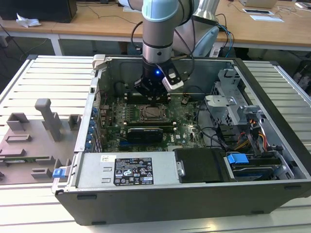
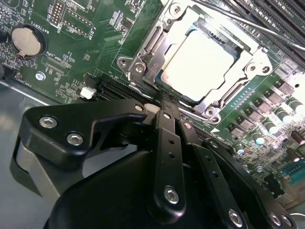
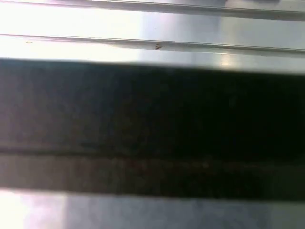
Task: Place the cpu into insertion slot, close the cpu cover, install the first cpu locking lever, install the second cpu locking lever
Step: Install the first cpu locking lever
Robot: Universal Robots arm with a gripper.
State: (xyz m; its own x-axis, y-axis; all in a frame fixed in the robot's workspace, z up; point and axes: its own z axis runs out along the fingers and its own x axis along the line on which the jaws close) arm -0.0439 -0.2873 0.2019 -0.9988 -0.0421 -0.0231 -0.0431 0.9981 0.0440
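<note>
I have the arm's black gripper (image 2: 164,107) down inside the open grey computer case (image 1: 272,136) on the slatted metal bench (image 1: 43,77), poised at the edge of the square silvery insertion slot (image 2: 143,62) on the green motherboard (image 2: 95,43). The small square silver-topped cpu (image 2: 200,62) sits in that slot, and the thin silvery cpu cover (image 2: 238,81) lies flat around it. The jaws are pressed together, holding nothing, with the tip touching the slot's rim.
</note>
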